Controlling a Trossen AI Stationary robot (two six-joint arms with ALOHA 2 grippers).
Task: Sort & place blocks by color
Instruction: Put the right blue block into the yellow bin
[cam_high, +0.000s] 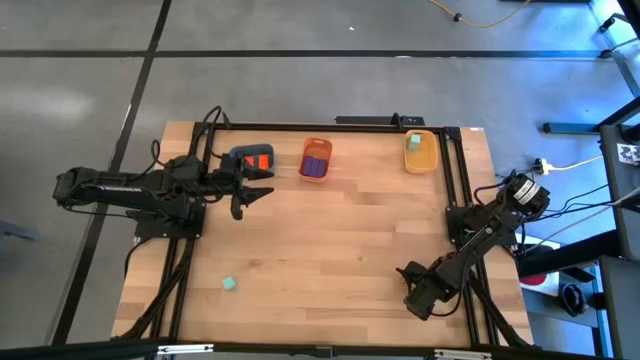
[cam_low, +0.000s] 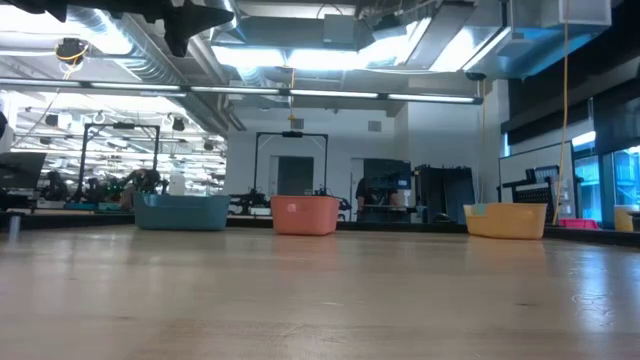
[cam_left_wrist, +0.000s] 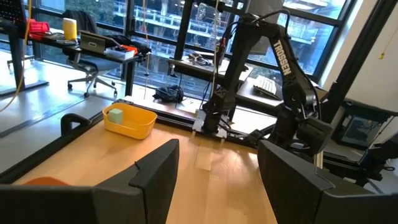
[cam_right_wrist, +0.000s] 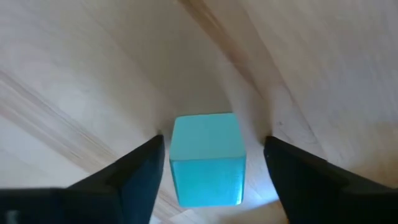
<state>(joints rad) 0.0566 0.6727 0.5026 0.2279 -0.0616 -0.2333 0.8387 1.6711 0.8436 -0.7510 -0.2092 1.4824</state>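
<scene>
1. Mint-green cube (cam_right_wrist: 206, 158) sits on the table between the right gripper's (cam_right_wrist: 210, 171) fingers, jaws spread with gaps either side, at the table's near right corner.
2. Grasp in hand; next, close squarely, lift, carry to the middle of the table.
3. Left gripper (cam_high: 262, 185) hovers, jaws apart and empty, by the blue-grey tray (cam_high: 240, 156). Another green cube (cam_high: 230, 284) waits near-left.

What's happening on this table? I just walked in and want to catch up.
Two robot arms are sorting blocks into trays by color. The right end effector sits low at the table's near right corner, its fingers straddling a mint-green cube. The left end effector hovers open beside the blue-grey tray. Another mint-green cube waits on the table.
</scene>
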